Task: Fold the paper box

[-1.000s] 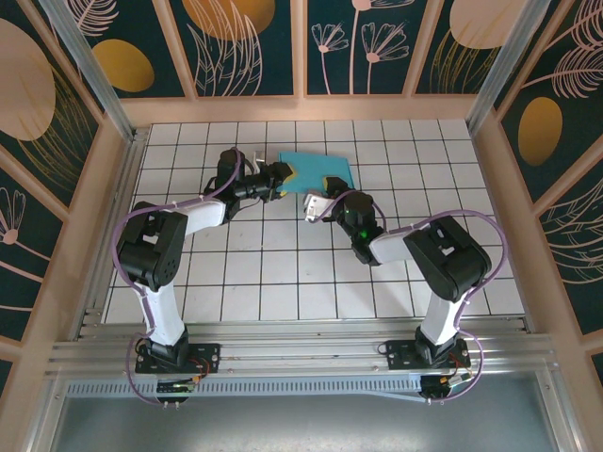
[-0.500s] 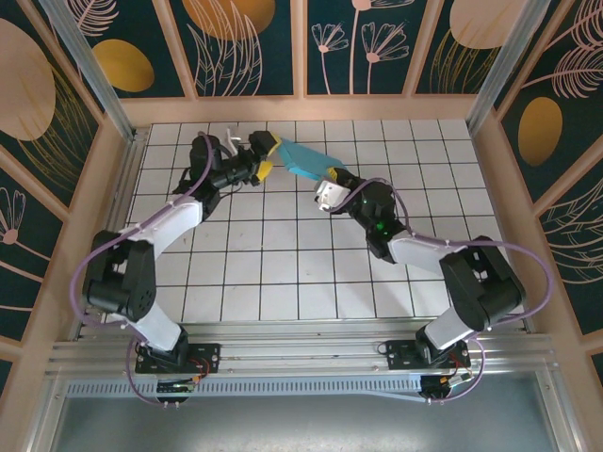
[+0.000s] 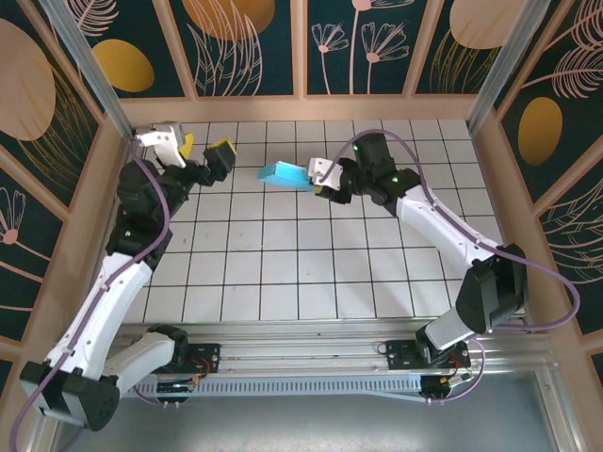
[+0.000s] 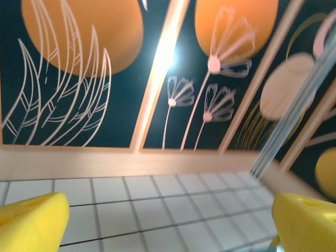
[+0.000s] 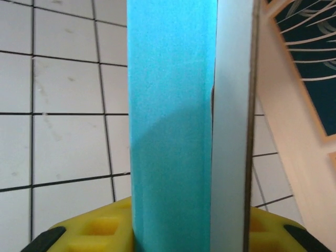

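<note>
Teal paper box [image 3: 283, 175] clamped in right pincer [image 3: 323, 184] above tiled table [image 3: 283, 264]; left pincer [image 3: 203, 149] gapes empty near back wall [image 3: 283, 108]

Robot test cell, gridded white tabletop [image 3: 283, 273], aluminium frame [image 3: 283, 356], floral wall panels [image 3: 250, 56]

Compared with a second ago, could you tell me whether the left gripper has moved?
Yes: the left gripper swung left toward the far-left corner of the table.

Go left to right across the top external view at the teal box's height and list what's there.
left gripper, jaws wide open → paper box → right gripper, jaws clamping it
</note>
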Controlling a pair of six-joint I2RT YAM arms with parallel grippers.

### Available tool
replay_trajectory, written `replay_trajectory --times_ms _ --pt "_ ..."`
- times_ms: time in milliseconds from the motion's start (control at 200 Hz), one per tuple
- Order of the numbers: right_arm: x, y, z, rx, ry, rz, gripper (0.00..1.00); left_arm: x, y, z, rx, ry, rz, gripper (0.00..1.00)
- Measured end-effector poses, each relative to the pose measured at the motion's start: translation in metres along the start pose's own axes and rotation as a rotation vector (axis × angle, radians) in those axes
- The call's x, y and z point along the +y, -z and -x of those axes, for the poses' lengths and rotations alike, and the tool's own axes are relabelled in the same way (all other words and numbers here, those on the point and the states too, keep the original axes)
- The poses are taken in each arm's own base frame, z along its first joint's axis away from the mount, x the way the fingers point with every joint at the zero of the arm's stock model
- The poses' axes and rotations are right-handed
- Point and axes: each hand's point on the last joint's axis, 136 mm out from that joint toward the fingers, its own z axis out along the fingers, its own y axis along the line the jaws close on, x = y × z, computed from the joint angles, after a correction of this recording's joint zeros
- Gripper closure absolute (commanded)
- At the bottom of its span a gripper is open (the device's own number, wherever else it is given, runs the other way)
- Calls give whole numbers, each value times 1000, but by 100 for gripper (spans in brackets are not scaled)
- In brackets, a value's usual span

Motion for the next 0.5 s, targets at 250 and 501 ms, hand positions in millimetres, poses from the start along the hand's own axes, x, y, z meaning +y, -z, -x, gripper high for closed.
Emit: replay_trajectory --times_ms 250,501 --pt "36 -30 -16 174 -2 232 68 -8 9 -82 318 -307 -147 1" --pt "59 -58 -55 317 -12 365 68 -22 17 -104 386 -396 -281 3"
